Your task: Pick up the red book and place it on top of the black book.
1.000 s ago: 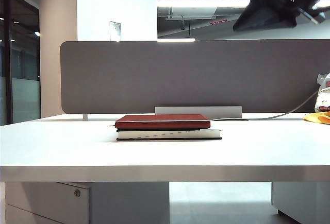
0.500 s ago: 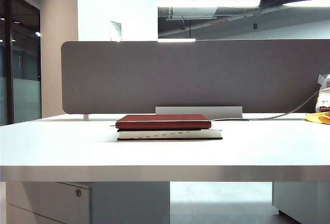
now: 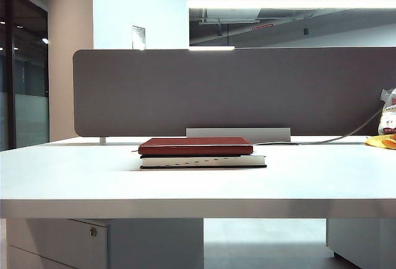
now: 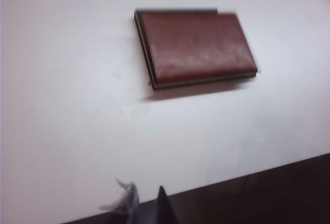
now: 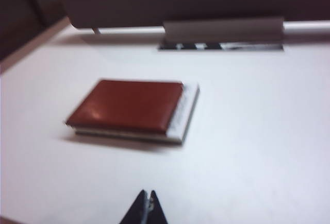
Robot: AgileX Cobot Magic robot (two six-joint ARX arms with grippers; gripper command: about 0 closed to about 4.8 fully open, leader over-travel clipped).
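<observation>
The red book (image 3: 195, 146) is seen stacked on the black book (image 3: 204, 161) mid-table (image 3: 74, 176), while the left gripper (image 4: 147, 206) and right gripper (image 5: 146, 208) are held clenched, empty, apart from both books.

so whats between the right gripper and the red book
Only bare white table. The right wrist view shows the right gripper shut, hanging clear of the red book, with nothing between.

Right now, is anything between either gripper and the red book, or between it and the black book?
Nothing visible. The red book already lies flat on the black book. Left gripper and right gripper hover apart from the stack, with only bare white table between, both holding nothing.
</observation>
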